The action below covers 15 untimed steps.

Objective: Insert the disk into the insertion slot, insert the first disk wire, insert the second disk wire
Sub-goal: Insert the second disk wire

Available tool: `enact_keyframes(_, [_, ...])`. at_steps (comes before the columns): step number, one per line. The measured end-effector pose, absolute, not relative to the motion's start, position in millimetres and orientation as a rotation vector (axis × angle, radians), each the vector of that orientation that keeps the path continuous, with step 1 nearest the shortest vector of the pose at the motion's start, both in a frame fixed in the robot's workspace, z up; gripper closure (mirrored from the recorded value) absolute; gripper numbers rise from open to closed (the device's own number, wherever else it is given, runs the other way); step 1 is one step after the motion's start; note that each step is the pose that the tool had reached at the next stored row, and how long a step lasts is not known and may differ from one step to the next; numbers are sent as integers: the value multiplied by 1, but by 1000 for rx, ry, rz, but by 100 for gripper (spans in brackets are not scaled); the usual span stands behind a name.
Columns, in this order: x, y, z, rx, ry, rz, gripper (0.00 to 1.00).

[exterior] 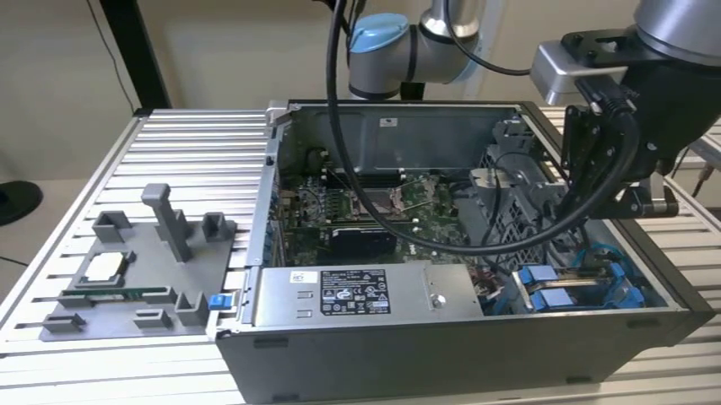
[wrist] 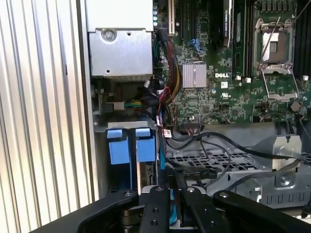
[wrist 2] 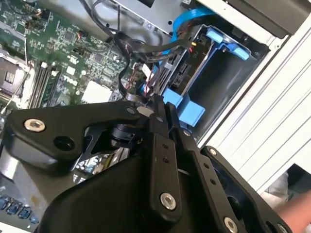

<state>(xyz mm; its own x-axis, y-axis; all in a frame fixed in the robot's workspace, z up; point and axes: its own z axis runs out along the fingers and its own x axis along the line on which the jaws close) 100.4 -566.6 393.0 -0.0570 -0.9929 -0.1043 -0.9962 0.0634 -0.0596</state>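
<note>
Seemingly closed black tool (wrist 2: 163,109) above blue-framed disk (wrist 2: 187,104)

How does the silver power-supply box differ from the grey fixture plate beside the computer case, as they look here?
The power-supply box sits inside the computer case; the fixture plate lies outside on the slatted table. The power-supply box is shiny metal with a label; the fixture plate is matte grey with upright posts. Both are roughly rectangular.

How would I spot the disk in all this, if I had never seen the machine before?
Find the open computer case on the ribbed metal table, then the silver power box along its near wall. Toward the exterior view's right of that box, in the corner, sits the disk. Its bright blue frame stands out from the grey metal and green board around it.
</note>
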Motion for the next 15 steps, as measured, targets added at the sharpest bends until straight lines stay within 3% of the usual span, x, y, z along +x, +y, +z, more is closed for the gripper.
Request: enact_keyframes(15, [94,-566,380,-2070,2184,7,100])
